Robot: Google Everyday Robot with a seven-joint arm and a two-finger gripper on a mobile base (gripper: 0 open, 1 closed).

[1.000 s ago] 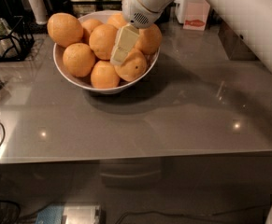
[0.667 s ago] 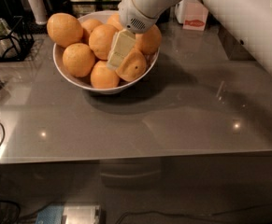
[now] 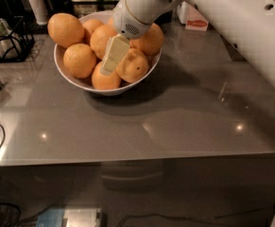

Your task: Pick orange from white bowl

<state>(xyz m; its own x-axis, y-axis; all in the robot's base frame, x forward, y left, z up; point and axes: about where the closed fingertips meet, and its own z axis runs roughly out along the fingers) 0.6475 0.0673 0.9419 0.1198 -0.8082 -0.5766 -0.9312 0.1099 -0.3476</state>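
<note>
The white bowl [image 3: 73, 82] stands at the back left of the grey table and holds several oranges. My gripper [image 3: 114, 56] reaches down into the bowl from the upper right. It lies between the large plain orange [image 3: 101, 38] in the middle and the front right orange [image 3: 134, 66], held open. Another large orange [image 3: 151, 39] sits half under my wrist. The biggest orange [image 3: 65, 30] rests on the far left rim. A smaller orange [image 3: 79, 60] and another orange [image 3: 105, 81] lie at the front. No orange is lifted.
My white arm [image 3: 231, 18] crosses the upper right. A small white carton [image 3: 193, 19] stands behind the bowl to the right. A black wire rack [image 3: 4, 41] and containers line the back left. The table's front edge [image 3: 137, 157] runs across the middle.
My gripper has shifted slightly left and lower among the oranges. The oranges and the bowl have stayed in place.
</note>
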